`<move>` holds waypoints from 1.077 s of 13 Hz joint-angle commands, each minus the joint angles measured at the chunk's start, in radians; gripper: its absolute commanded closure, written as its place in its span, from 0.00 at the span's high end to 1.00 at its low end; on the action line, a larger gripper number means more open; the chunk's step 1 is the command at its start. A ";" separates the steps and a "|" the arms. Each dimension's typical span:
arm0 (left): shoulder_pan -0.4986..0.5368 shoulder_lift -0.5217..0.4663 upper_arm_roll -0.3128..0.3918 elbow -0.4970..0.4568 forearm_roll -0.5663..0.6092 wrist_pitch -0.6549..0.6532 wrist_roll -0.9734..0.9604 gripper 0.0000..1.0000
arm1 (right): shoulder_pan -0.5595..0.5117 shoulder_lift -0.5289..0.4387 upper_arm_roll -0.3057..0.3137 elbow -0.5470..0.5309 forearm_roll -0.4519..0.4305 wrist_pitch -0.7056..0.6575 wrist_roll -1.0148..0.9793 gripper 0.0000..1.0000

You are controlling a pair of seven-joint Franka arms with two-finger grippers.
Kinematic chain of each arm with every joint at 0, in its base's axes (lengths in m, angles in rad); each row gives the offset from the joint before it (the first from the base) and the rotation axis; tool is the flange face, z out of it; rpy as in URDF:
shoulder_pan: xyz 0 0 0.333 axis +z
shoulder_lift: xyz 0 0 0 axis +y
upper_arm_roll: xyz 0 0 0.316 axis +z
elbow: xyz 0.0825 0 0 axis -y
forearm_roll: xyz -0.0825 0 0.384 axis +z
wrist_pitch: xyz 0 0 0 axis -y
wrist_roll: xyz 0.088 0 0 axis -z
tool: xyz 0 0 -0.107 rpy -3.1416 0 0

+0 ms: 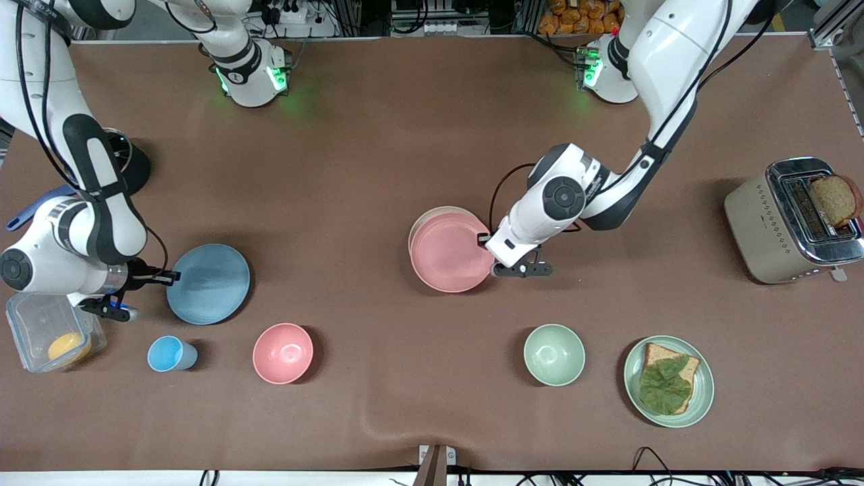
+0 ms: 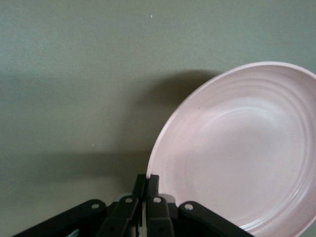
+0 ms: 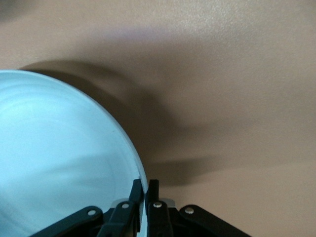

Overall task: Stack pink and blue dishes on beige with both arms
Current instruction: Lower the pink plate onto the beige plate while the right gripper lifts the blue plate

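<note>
Pincers: left (image 2: 146, 183) clamped w/ pink plate (image 1: 450, 253), right (image 3: 144, 190) closing on blue plate (image 1: 208, 284).

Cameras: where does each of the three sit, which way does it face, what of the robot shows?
Front view: high across the table, facing both bases; both arms show, pink plate over beige plate.
Left wrist view: on the left wrist, looking past the left gripper pinching the pink plate's rim.
Right wrist view: on the right wrist; right gripper closing on the blue plate rim.
Shared: front and right wrist both show the blue plate.
</note>
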 commanded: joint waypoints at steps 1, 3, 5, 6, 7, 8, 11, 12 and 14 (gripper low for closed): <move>-0.017 0.017 0.011 0.028 0.050 -0.008 -0.045 0.00 | -0.011 -0.031 0.010 0.023 0.006 -0.056 -0.008 0.00; -0.019 0.023 0.011 0.026 0.052 -0.008 -0.045 0.00 | -0.008 -0.043 0.013 0.039 0.008 -0.098 -0.006 0.00; -0.031 0.020 0.011 0.017 0.052 -0.008 -0.053 0.00 | -0.008 -0.057 0.015 0.046 0.031 -0.141 -0.005 0.00; -0.037 0.015 0.011 0.008 0.052 -0.008 -0.064 0.00 | -0.005 -0.068 0.015 0.046 0.067 -0.168 -0.006 0.00; -0.037 0.009 0.009 0.005 0.053 -0.008 -0.068 0.00 | -0.005 -0.077 0.015 0.052 0.095 -0.199 -0.005 0.00; -0.039 0.008 0.009 0.002 0.053 -0.008 -0.073 0.00 | -0.004 -0.082 0.015 0.065 0.117 -0.239 0.001 0.00; -0.045 0.003 0.009 -0.015 0.053 -0.008 -0.074 0.00 | -0.007 -0.085 0.015 0.108 0.224 -0.366 0.003 0.00; -0.045 0.005 0.011 -0.015 0.053 -0.008 -0.073 0.00 | -0.005 -0.083 0.015 0.110 0.261 -0.392 0.003 0.00; -0.043 0.008 0.011 -0.015 0.053 -0.008 -0.073 0.43 | -0.001 -0.079 0.015 0.105 0.346 -0.423 0.006 0.00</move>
